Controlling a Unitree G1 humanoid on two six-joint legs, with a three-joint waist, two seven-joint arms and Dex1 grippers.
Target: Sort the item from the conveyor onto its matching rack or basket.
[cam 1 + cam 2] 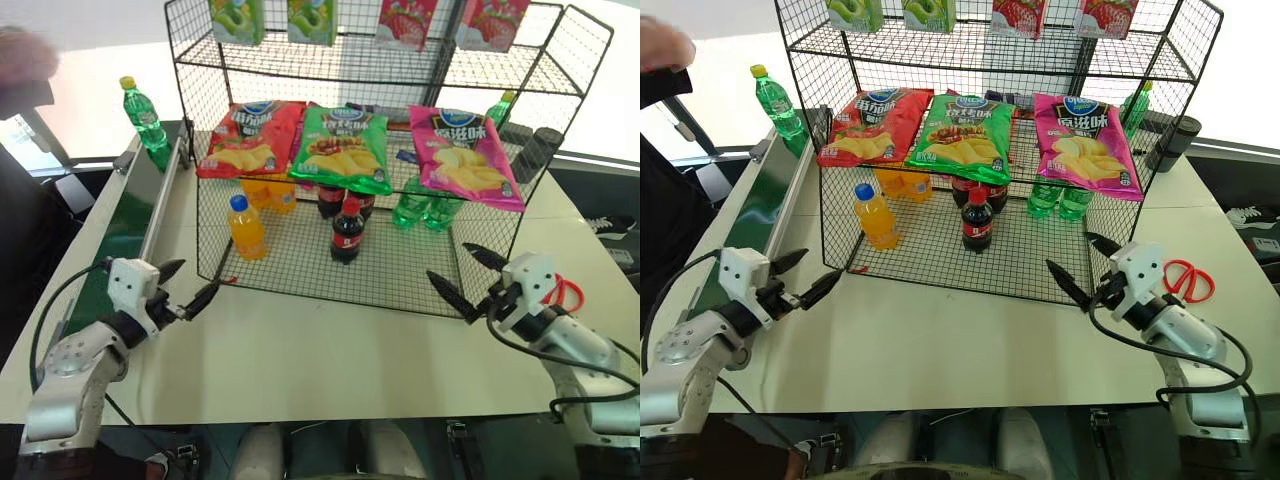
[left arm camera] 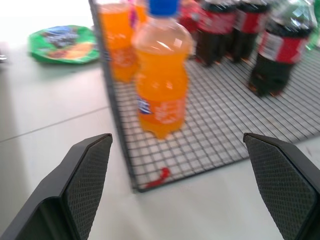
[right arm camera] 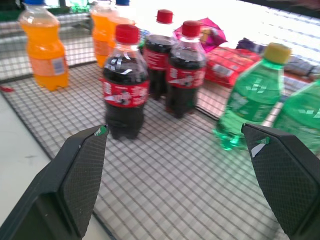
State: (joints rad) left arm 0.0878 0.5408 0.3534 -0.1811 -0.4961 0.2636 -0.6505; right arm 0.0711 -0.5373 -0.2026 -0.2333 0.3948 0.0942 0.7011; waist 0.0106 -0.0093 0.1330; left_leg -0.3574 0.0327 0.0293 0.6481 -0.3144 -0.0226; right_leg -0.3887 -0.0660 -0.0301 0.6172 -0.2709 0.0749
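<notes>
Small translucent green plastic soda bottle stands upright on the long dark green conveyor belt; light, smooth, likely slippery, best gripped mid-body. Left gripper and right gripper spread wide, empty.

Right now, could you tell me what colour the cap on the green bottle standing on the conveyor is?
Yellow; the green bottle shows best in the left eye view.
</notes>
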